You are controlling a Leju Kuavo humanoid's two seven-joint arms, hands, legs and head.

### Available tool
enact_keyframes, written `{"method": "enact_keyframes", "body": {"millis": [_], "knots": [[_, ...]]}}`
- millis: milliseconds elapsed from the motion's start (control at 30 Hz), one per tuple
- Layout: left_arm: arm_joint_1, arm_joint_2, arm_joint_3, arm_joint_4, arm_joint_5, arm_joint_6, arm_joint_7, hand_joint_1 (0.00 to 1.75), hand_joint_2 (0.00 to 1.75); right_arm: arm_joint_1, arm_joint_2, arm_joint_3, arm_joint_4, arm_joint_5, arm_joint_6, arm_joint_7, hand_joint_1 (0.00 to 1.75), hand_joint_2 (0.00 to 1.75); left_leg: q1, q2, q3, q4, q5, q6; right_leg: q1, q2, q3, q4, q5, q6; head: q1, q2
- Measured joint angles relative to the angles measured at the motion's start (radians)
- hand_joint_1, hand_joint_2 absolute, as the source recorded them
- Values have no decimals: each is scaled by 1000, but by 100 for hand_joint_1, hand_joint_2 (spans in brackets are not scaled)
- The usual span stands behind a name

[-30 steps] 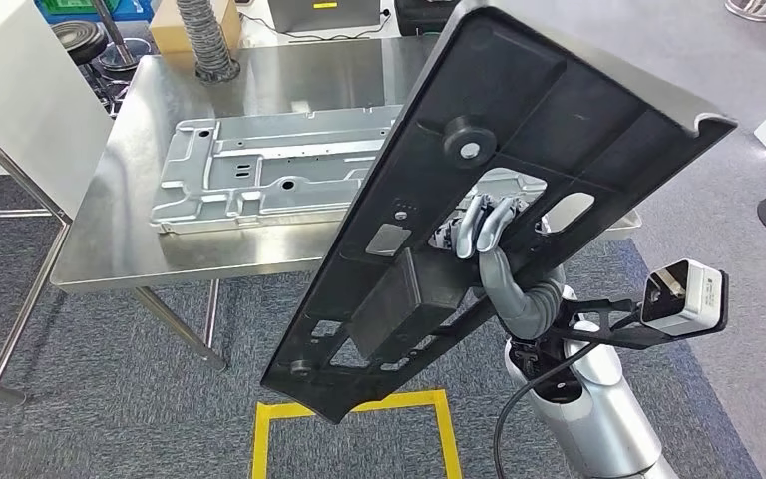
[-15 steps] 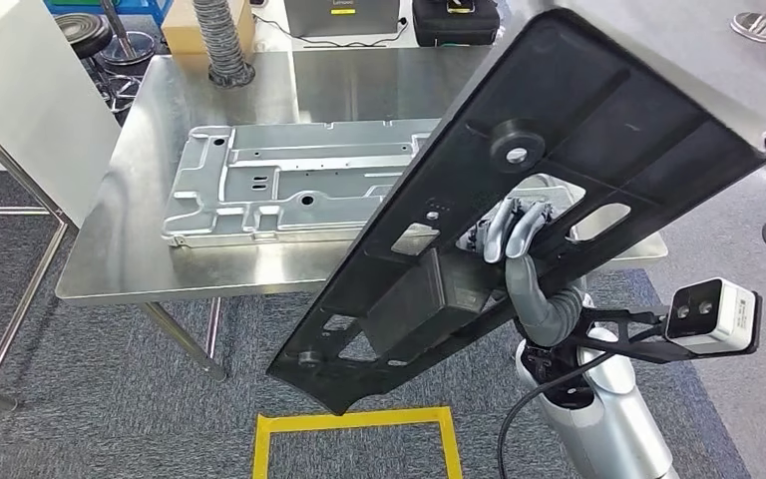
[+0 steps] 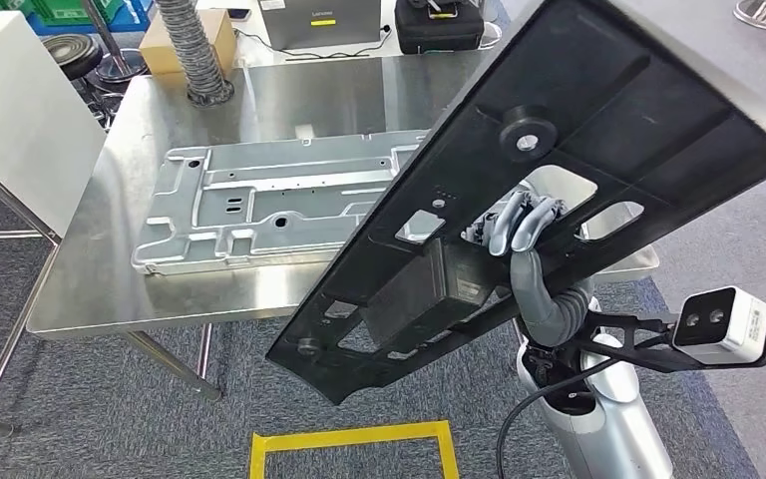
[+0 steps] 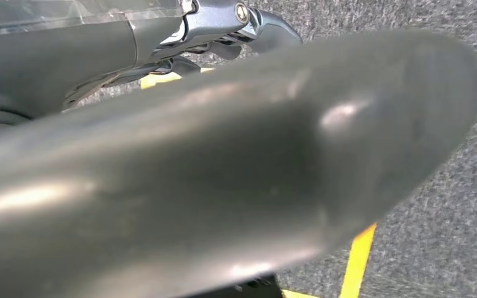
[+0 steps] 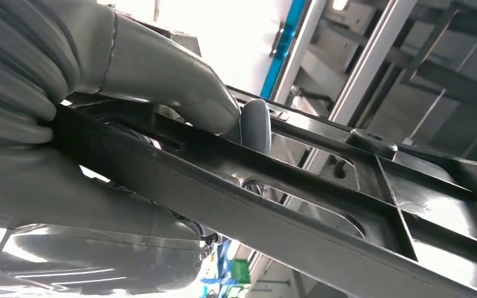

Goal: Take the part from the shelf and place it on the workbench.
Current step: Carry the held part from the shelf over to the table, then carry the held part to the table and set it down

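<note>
Part (image 3: 569, 150), a big black panel, hangs tilted above the workbench (image 3: 90, 289) edge, the right hand (image 3: 519, 235) hooked through its opening, probably for balance; the left hand's state I cannot tell.

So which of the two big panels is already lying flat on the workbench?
The silver metal panel; it lies flat on the workbench. The black panel is tilted in the air, gripped by the right hand.
</note>
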Motion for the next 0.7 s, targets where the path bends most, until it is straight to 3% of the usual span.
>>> {"method": "enact_keyframes", "body": {"millis": [33,100,133,200,300,367,467,500,533,633,700], "knots": [[1,1,-3,0,0,0,1,0,0,6,0,-2,0,0,-3,-3,175,175,0,0,2,-32,29,3,0,1,8,0,-6,1,0,0],[2,5,-7,0,1,0,1,0,0,16,0,-14,5,-11,-1,-13,175,175,-1,0,44,-170,122,12,1,2,27,1,-19,6,0,0],[2,7,-8,0,2,-1,0,0,0,20,0,-25,10,-19,4,-18,175,175,-3,1,63,-228,145,17,2,2,33,1,-25,10,0,0],[2,11,-8,1,6,-2,-2,0,0,23,0,-50,23,-35,17,-23,175,175,-8,2,80,-278,154,29,4,3,37,4,-33,21,1,0],[4,14,-10,1,10,-3,-5,0,0,25,0,-88,38,-44,31,-23,175,175,-4,0,96,-286,156,46,5,2,34,33,-40,38,2,0],[2,15,-13,1,11,-5,-6,0,0,24,0,-111,48,-42,34,-21,175,175,-1,0,110,-290,151,55,1,2,-7,110,-70,48,5,0],[1,18,-23,1,12,-11,-9,0,0,27,0,-150,68,4,-1,-22,175,175,-1,-1,122,-289,136,60,-7,2,-130,286,-134,62,7,0],[3,18,-27,1,14,-12,-11,0,0,28,0,-166,75,47,-40,-28,175,175,-1,-2,128,-289,130,59,-9,1,-153,300,-132,64,7,0],[3,18,-30,1,15,-12,-12,0,0,27,1,-186,82,108,-100,-38,175,175,-1,-3,137,-289,123,57,-12,1,-157,276,-109,65,7,0],[4,17,-37,1,19,-5,-19,0,0,5,2,-263,100,393,-387,-44,175,175,-1,-7,165,-288,101,46,-12,-3,-102,83,22,58,7,0],[3,18,-42,1,25,0,-22,0,0,-25,-2,-311,118,563,-550,-12,175,175,-3,-8,173,-288,90,35,-6,-3,-86,22,55,45,7,0]]}}
